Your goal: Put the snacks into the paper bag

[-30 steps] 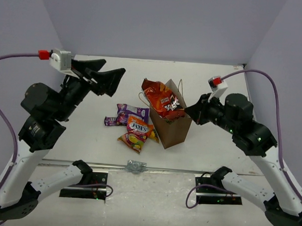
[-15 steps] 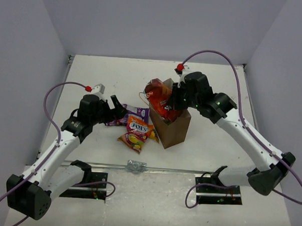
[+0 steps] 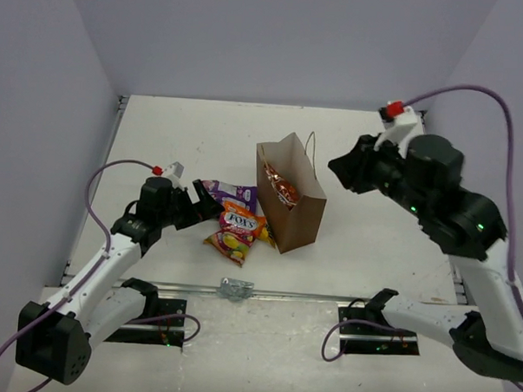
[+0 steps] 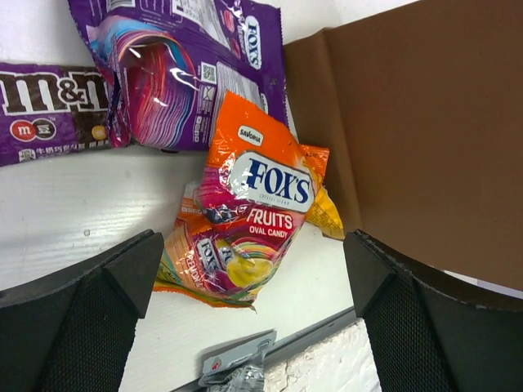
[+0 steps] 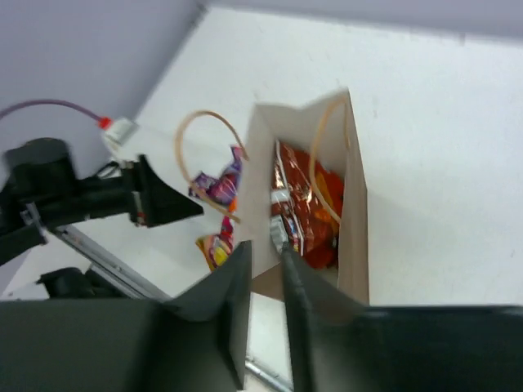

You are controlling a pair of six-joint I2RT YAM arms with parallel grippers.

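Left wrist: left gripper (image 4: 253,253) wide above "FOX'S Fruits" candy bag (image 4: 257,204) beside paper bag (image 4: 425,139); "m&m" packet (image 4: 49,110) cropped; right gripper (image 5: 265,255) pinched, empty.

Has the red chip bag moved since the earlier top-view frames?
Yes. The red chip bag has dropped: it stuck out above the paper bag rim, and now sits inside, below that rim.

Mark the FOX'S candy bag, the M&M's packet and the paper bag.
FOX'S candy bag (image 4: 278,181), left wrist view, on the blue FOX'S logo.
M&M's packet (image 4: 51,91), left wrist view, on its brown lettering.
paper bag (image 3: 302,222), top external view, on its near side wall.
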